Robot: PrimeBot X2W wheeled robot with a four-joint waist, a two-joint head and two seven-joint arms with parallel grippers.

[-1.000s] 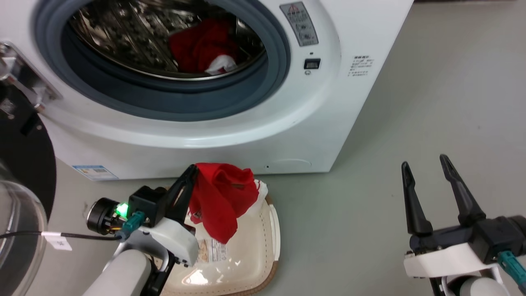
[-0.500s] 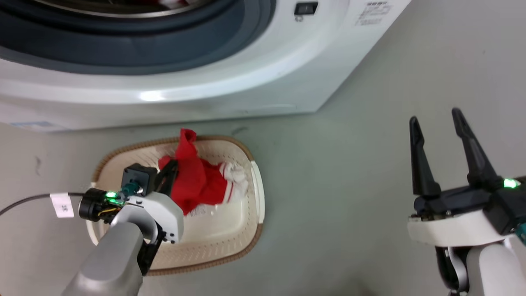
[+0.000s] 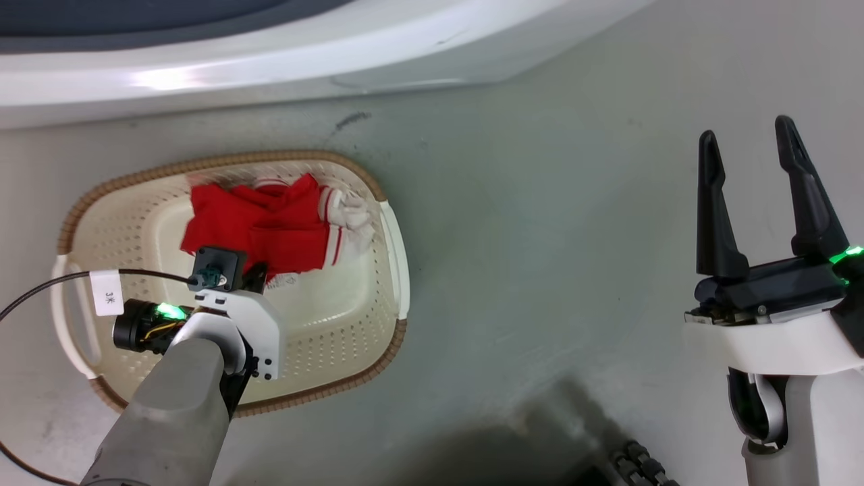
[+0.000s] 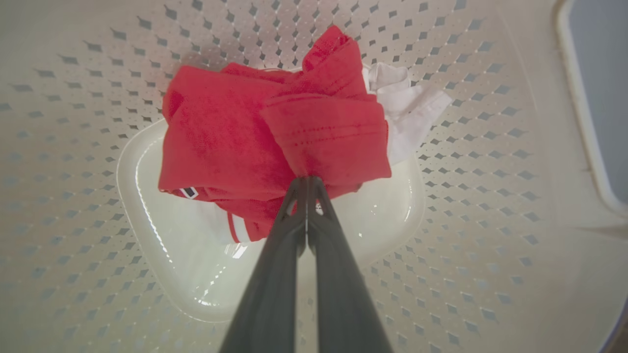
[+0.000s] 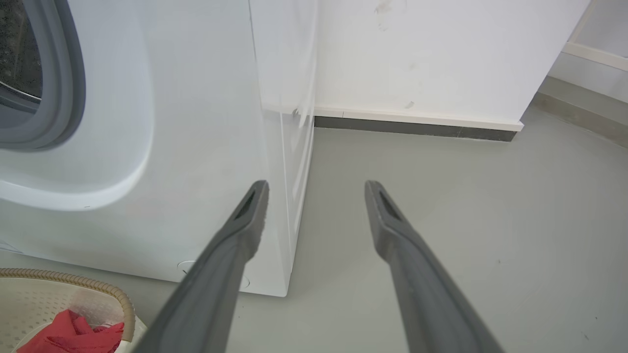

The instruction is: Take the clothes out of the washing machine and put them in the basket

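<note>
The left gripper (image 4: 305, 179) has its jaws pressed together, pinching a fold of the red garment (image 4: 230, 132). The garment lies bunched, white trim to one side, inside the basket (image 3: 368, 177). The basket sits on the floor (image 3: 540, 236) just in front of the washing machine (image 3: 270, 57). The right gripper (image 3: 746, 135) has its 2 jaws spread and empty above the floor, well apart from the basket.
</note>
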